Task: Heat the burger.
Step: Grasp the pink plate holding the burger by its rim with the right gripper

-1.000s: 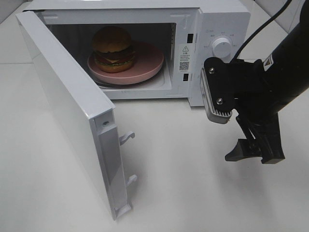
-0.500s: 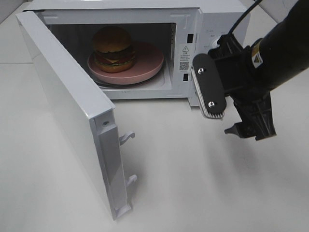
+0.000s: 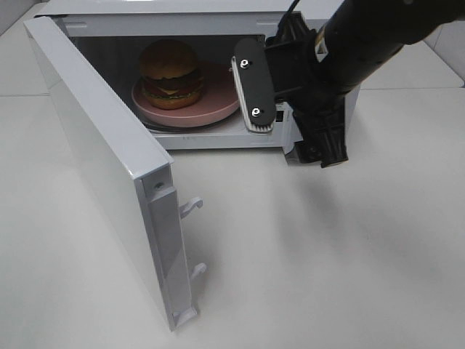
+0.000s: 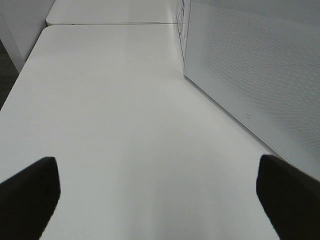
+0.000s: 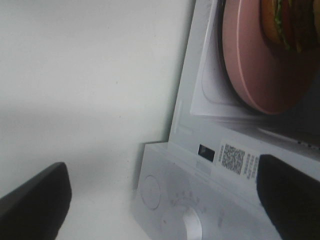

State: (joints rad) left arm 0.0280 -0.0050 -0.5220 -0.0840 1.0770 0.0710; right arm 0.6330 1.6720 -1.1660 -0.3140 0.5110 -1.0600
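The burger (image 3: 171,73), with its golden-brown bun, sits on a pink plate (image 3: 221,98) inside the white microwave (image 3: 182,7), whose door (image 3: 94,145) stands wide open to the left. My right gripper (image 3: 325,153) hangs in front of the microwave's control panel, open and empty. The right wrist view shows its gripper (image 5: 162,200) over the panel knob (image 5: 192,222), with the plate (image 5: 250,65) and the burger's edge (image 5: 287,22) beyond. My left gripper (image 4: 160,200) is open and empty above the bare table, outside the door (image 4: 260,75). It is out of the high view.
The open door juts toward the front left, with two latch hooks (image 3: 190,209) on its edge. White table (image 3: 305,276) lies in front of the microwave. The right arm (image 3: 363,43) hides the control panel in the high view.
My right arm has swung up and left from the table's right side to the microwave's control panel. The burger, plate and door have not moved.
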